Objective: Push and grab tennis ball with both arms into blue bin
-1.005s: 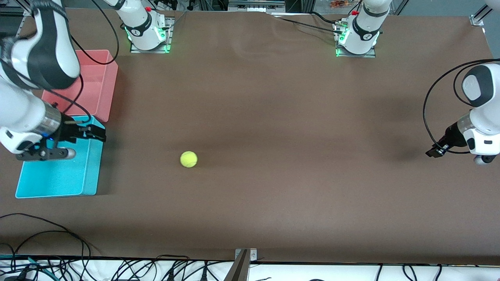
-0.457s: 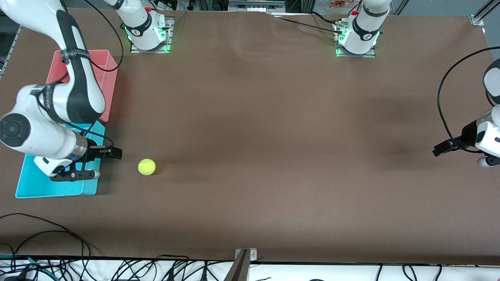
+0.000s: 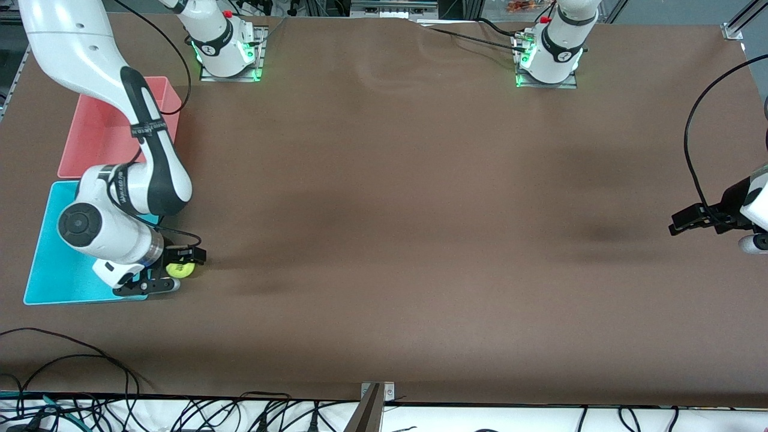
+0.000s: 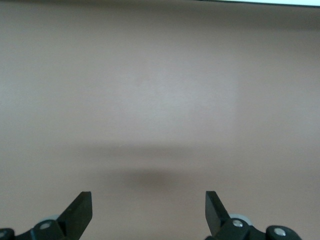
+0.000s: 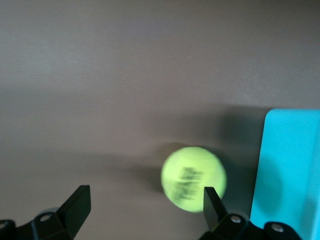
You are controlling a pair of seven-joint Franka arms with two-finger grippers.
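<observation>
The tennis ball (image 3: pixel 180 269) lies on the brown table just beside the blue bin (image 3: pixel 51 264), on the bin's side toward the left arm's end. My right gripper (image 3: pixel 187 263) is low over the ball and open. In the right wrist view the blurred ball (image 5: pixel 194 179) sits close against one finger (image 5: pixel 212 205), with the bin's wall (image 5: pixel 290 170) next to it. The gripper (image 5: pixel 145 197) is not shut on the ball. My left gripper (image 3: pixel 690 219) is open and empty at the left arm's end of the table. Its wrist view (image 4: pixel 148 200) shows only bare table.
A pink bin (image 3: pixel 90 135) stands next to the blue bin, farther from the front camera, partly covered by the right arm. The arm bases (image 3: pixel 225 45) (image 3: pixel 549 54) stand along the table's back edge. Cables lie along the front edge (image 3: pixel 72 360).
The ball has rolled across the table toward the blue bin. My right gripper has come down from over the bin to the ball. My left gripper has drifted outward.
</observation>
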